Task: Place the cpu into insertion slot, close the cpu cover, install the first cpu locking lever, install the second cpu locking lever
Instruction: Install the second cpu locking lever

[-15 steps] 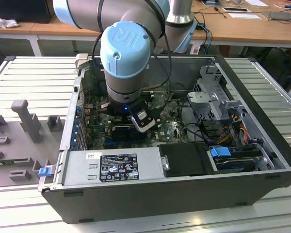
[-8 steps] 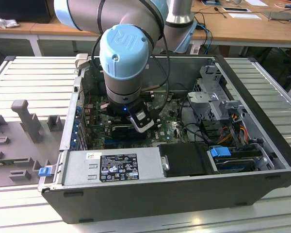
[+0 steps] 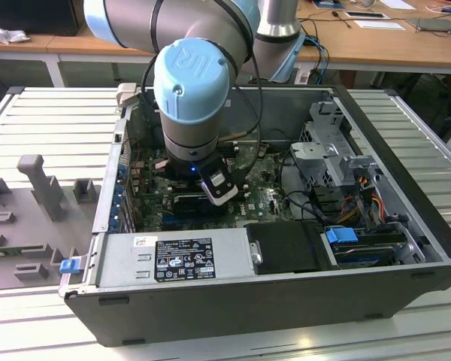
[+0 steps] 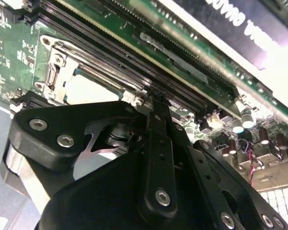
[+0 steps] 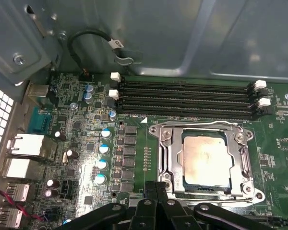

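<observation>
In the first wrist view the cpu [image 5: 206, 160] lies flat in the insertion slot [image 5: 155, 130], its pale beige-silver face up. The cpu cover [image 5: 175, 158] is down around it, and the chip shows through the cover's window. My gripper [image 5: 157, 189] is shut, its two black fingers pressed together just off the socket's near edge, with nothing visible between them. In the second wrist view the gripper [image 4: 153, 98] reaches to a corner of the socket, beside the cpu [image 4: 86, 88] and the cover [image 4: 57, 60]. In the exterior view the arm's wrist [image 3: 192, 98] hangs over the open computer case.
Several black memory slots [image 5: 187, 98] run along the socket's far side. Capacitors [image 5: 104, 148] and rear ports [image 5: 24, 146] sit beside it. The case [image 3: 406, 248] also holds a power supply [image 3: 180, 259], a drive cage [image 3: 327, 143] and cables. Grey fixtures [image 3: 41, 184] stand on the table at the exterior view's left.
</observation>
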`<state>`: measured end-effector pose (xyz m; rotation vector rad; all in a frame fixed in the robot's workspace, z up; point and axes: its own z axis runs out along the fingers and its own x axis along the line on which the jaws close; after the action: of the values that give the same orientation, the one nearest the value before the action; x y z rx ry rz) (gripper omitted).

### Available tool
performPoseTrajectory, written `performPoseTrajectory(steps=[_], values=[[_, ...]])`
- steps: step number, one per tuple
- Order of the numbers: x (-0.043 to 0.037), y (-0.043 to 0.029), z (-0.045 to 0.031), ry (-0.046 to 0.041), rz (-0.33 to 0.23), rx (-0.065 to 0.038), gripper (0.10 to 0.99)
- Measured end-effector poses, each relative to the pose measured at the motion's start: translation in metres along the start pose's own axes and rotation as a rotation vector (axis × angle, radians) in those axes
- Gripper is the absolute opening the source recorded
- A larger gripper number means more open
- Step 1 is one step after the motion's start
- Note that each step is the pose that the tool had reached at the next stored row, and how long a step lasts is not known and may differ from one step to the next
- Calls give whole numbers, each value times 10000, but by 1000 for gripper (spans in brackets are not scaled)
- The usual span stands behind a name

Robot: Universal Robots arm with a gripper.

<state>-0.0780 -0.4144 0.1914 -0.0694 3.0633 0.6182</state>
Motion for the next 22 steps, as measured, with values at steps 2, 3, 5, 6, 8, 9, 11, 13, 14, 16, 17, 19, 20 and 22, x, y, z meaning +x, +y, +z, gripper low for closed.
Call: performPoseTrajectory(steps=[2,3,5,6,8,9,11,13,14,16,17,19,20,22], values=[[4,6,-17,4,2,13,106],[6,7,-20,4,1,16,106],[7,9,-22,4,1,17,106],[8,12,-22,4,1,17,106],[12,22,-16,4,1,17,106],[13,25,-14,4,1,17,106],[18,29,-6,5,1,18,106],[21,27,1,5,0,17,106],[21,24,10,6,-1,15,106],[23,18,23,6,1,19,106],[23,18,23,6,1,19,106],[22,34,-15,3,1,16,106],[21,43,-36,4,1,16,106],[20,61,-80,4,2,17,106]])
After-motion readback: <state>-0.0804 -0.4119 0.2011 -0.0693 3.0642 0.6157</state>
